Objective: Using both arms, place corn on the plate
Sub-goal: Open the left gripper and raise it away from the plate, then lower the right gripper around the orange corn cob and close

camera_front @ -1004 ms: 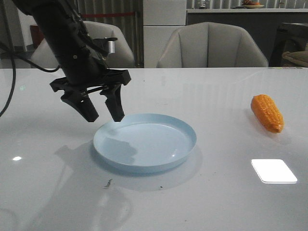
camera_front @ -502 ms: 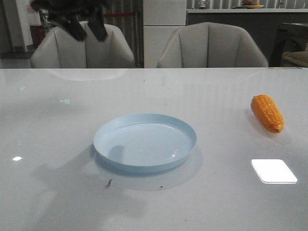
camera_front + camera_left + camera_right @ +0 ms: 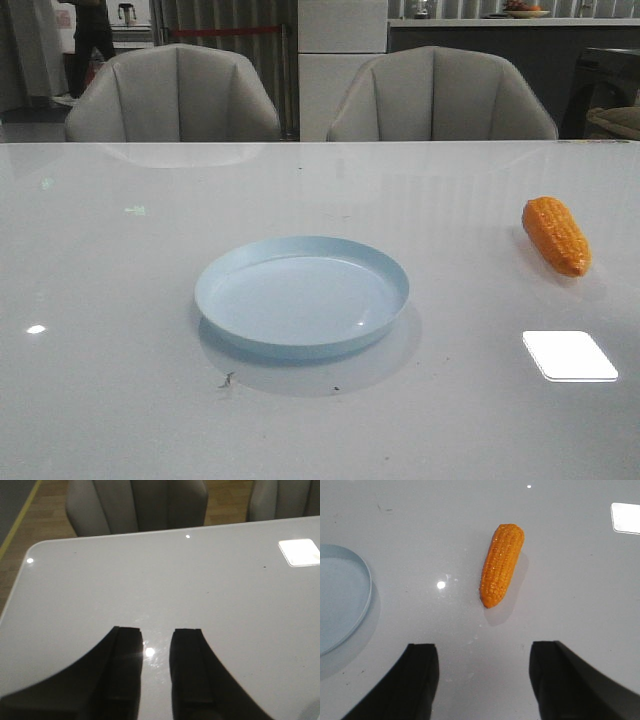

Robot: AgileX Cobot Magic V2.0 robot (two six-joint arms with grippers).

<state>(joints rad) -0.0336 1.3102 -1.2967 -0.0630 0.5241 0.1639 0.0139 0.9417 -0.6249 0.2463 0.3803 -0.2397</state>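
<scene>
The orange corn cob (image 3: 557, 235) lies on the white table at the right, apart from the plate. The pale blue plate (image 3: 301, 295) sits empty near the table's middle. Neither arm shows in the front view. In the right wrist view the corn (image 3: 502, 564) lies beyond my right gripper (image 3: 484, 650), which is wide open and empty above the table; part of the plate's rim (image 3: 366, 575) shows at one side. In the left wrist view my left gripper (image 3: 157, 632) is open with a narrow gap and empty, over bare table.
Two grey chairs (image 3: 175, 95) (image 3: 440, 95) stand behind the table's far edge. A bright light reflection (image 3: 568, 354) lies on the table at the front right. The table's corner and edge (image 3: 30, 550) show in the left wrist view.
My left arm, which hung open just over the plate's left rim, has lifted up and left the front view. The plate and the corn have not moved.
</scene>
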